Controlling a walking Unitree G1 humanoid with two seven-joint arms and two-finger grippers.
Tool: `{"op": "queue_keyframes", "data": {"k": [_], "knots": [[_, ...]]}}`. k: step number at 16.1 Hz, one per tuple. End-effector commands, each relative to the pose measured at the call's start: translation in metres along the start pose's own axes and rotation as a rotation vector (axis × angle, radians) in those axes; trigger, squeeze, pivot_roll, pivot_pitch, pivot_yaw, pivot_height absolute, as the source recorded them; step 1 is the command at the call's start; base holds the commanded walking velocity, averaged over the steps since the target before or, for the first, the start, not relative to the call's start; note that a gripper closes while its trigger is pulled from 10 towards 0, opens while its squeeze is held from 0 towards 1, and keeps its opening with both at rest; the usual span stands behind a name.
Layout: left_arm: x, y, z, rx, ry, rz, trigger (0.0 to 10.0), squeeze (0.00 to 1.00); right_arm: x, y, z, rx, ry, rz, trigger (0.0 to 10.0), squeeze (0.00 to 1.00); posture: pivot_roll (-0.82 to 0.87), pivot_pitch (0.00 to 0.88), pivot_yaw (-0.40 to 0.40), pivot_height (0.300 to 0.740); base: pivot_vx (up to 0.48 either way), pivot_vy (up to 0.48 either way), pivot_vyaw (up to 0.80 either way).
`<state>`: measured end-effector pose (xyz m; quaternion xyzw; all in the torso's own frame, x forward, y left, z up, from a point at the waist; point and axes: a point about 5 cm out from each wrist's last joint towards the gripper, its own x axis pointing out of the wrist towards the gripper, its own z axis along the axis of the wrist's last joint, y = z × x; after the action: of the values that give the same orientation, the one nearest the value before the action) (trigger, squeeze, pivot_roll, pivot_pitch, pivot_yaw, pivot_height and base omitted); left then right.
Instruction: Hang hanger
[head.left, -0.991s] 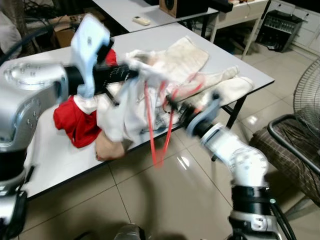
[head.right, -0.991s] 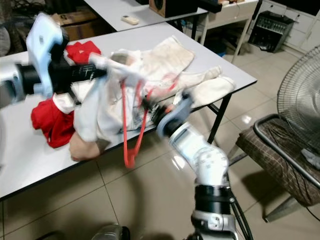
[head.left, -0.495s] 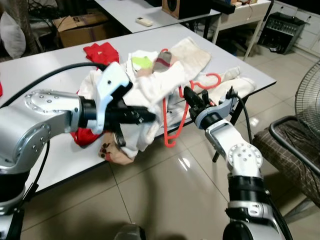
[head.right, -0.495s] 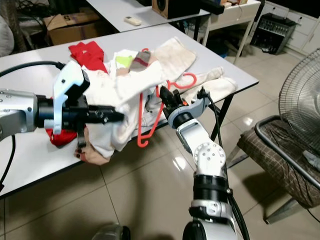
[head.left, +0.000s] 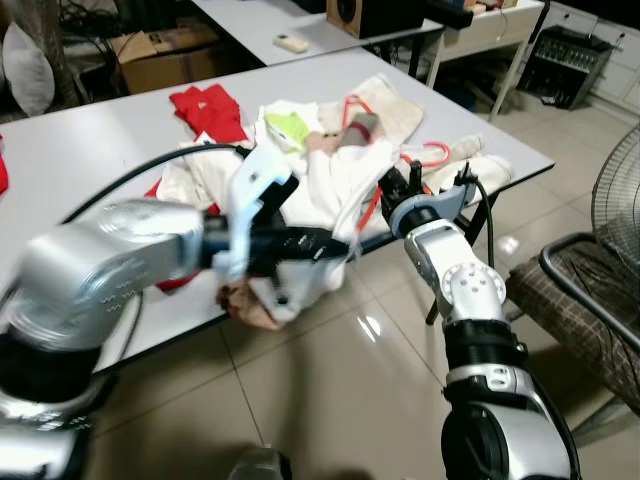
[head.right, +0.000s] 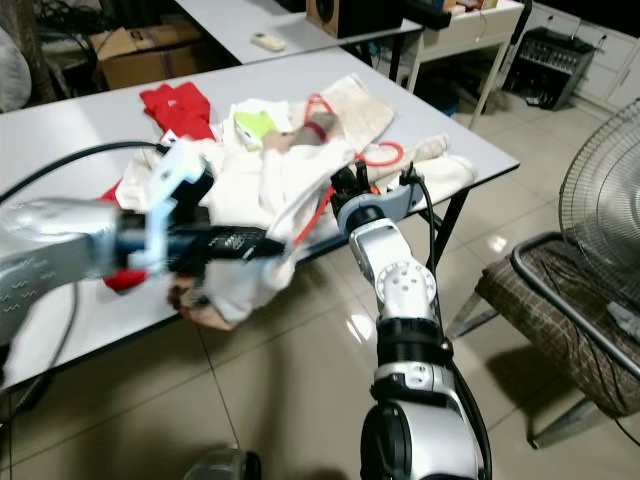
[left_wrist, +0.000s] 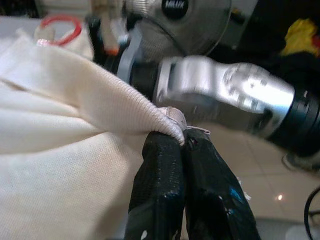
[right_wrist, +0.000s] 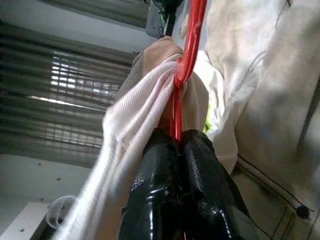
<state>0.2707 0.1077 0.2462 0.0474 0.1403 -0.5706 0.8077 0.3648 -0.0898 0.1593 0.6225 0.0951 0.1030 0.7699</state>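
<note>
- The red hanger (right_wrist: 186, 60) runs through a cream garment (head.left: 330, 195) at the near edge of the tabletop (head.left: 90, 150); its bar is pinched in the right gripper (right_wrist: 177, 142), fingers closed on it.
- From that gripper the hanger's hook (head.left: 428, 152) lies toward 1 o'clock, on the cloth.
- The left gripper (left_wrist: 182, 142), toward 8 o'clock, is clamped on a fold of the cream garment.
- A red cloth (head.left: 208, 105) lies toward 11 o'clock.

Worktop (head.left: 90, 150) ahead carried a heap of clothes (head.left: 330, 165), left pincer (head.left: 340, 247) at its near edge pinching cloth, right pincer (head.left: 385, 190) just right of it clamping the hanger (right_wrist: 186, 60) among the clothes, fan (head.left: 615, 190) at far right, chair (head.left: 585, 300) below it.
</note>
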Motion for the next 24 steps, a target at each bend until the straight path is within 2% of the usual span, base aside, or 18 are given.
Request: {"op": "queue_keyframes", "data": {"k": [1,3,4,7,9,11,13,14,16,17,18,19,20,21,24], "knots": [[0.003,0.000,0.013,0.024,-0.049,0.007,0.0,0.00,0.017,0.049,-0.056,0.087,0.108,0.130,10.0,0.00,0.16,0.014,0.039,0.740,0.000,0.000,0.00],[0.014,-0.005,0.029,0.008,-0.133,-0.041,0.0,0.00,0.018,0.046,-0.066,0.073,0.131,0.112,10.0,0.00,0.16,0.014,0.038,0.740,0.000,0.000,0.00],[0.019,-0.002,0.035,0.017,-0.159,-0.013,0.0,0.00,0.018,0.047,-0.072,0.065,0.154,0.115,10.0,0.00,0.16,0.012,0.038,0.740,0.000,0.000,0.00],[0.017,0.015,0.046,0.052,-0.196,0.121,0.0,0.00,0.010,0.049,-0.076,0.029,0.206,0.129,10.0,0.00,0.16,0.009,0.034,0.740,0.000,0.000,0.00],[0.008,0.025,0.058,0.087,-0.226,0.199,0.0,0.00,0.000,0.048,-0.067,0.020,0.205,0.131,10.0,0.00,0.15,0.004,0.038,0.740,0.000,0.000,0.00],[-0.003,0.039,0.062,0.164,-0.184,0.318,0.0,0.00,-0.015,0.055,-0.058,0.004,0.229,0.173,10.0,0.00,0.14,0.000,0.043,0.740,0.000,0.000,0.00],[-0.013,0.050,0.060,0.192,-0.148,0.395,0.0,0.00,-0.033,0.056,-0.054,-0.089,0.279,0.202,10.0,0.00,0.13,0.000,0.051,0.740,0.000,0.000,0.00],[-0.020,0.055,0.065,0.192,-0.177,0.450,0.0,0.00,-0.045,0.051,-0.053,-0.165,0.313,0.197,10.0,0.00,0.13,0.000,0.052,0.740,0.000,0.000,0.00],[-0.029,0.065,0.069,0.192,-0.190,0.541,0.0,0.00,-0.061,0.047,-0.049,-0.196,0.336,0.188,10.0,0.00,0.13,0.000,0.052,0.740,0.000,0.000,0.00],[-0.029,0.065,0.067,0.197,-0.180,0.542,1.1,0.00,-0.065,0.046,-0.047,-0.196,0.338,0.182,10.0,0.00,0.13,0.000,0.052,0.740,0.000,0.000,0.00],[-0.029,0.064,0.063,0.184,-0.168,0.538,5.3,0.00,-0.068,0.044,-0.044,-0.204,0.328,0.174,10.0,0.00,0.13,0.000,0.053,0.740,0.000,0.000,0.00],[-0.030,0.059,0.054,0.118,-0.150,0.511,10.0,0.00,-0.072,0.040,-0.039,-0.201,0.310,0.152,10.0,0.00,0.12,0.001,0.055,0.740,0.000,0.000,0.00],[-0.030,0.058,0.052,0.102,-0.146,0.498,10.0,0.00,-0.073,0.039,-0.038,-0.207,0.310,0.147,10.0,0.00,0.12,0.001,0.055,0.740,0.000,0.000,0.00],[-0.032,0.053,0.047,0.068,-0.139,0.454,10.0,1.00,-0.075,0.035,-0.035,-0.260,0.312,0.130,10.0,0.00,0.13,0.003,0.047,0.740,0.000,0.000,0.00],[-0.042,0.045,0.037,0.028,-0.090,0.389,10.0,1.00,-0.081,0.032,-0.033,-0.268,0.332,0.121,10.0,0.00,0.13,0.007,0.029,0.740,0.000,0.000,0.00]]}}
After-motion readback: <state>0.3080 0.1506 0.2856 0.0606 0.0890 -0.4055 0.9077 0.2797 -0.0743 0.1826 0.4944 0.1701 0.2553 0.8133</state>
